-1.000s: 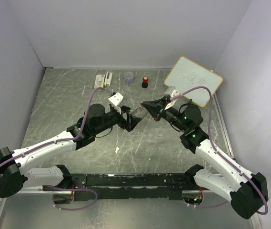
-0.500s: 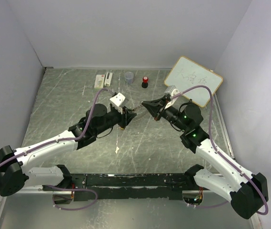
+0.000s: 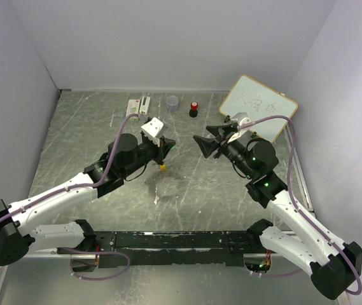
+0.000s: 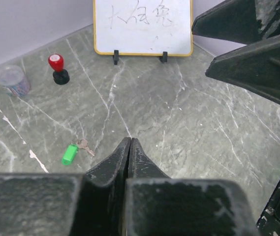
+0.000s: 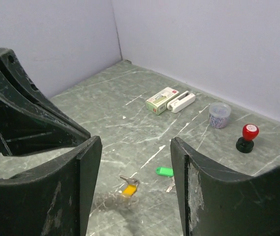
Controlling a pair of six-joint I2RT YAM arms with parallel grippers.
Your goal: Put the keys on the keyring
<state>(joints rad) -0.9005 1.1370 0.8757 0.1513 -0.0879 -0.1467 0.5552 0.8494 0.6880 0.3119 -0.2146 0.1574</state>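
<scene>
Left end effector (image 4: 130, 141) closed, apparently empty; right end effector (image 5: 136, 142) apart. Yellow key (image 5: 129, 189), keyring (image 5: 109, 199) lay on desk (image 5: 130, 113) ahead of it, green key (image 5: 164, 171) beyond. I judged flat ring could skid under pinch.

On the counter (image 3: 79, 146), the cup (image 3: 172, 103) stands just left of the knob (image 3: 194, 108); the stapler (image 3: 145, 104) and then the box (image 3: 132, 107) lie further left. The whiteboard (image 3: 257, 108) stands to the knob's right. One key (image 5: 164, 171) lies before the knob, slightly left; the other key (image 5: 129, 189) lies further forward, the keyring (image 5: 108, 200) just beside it.
</scene>
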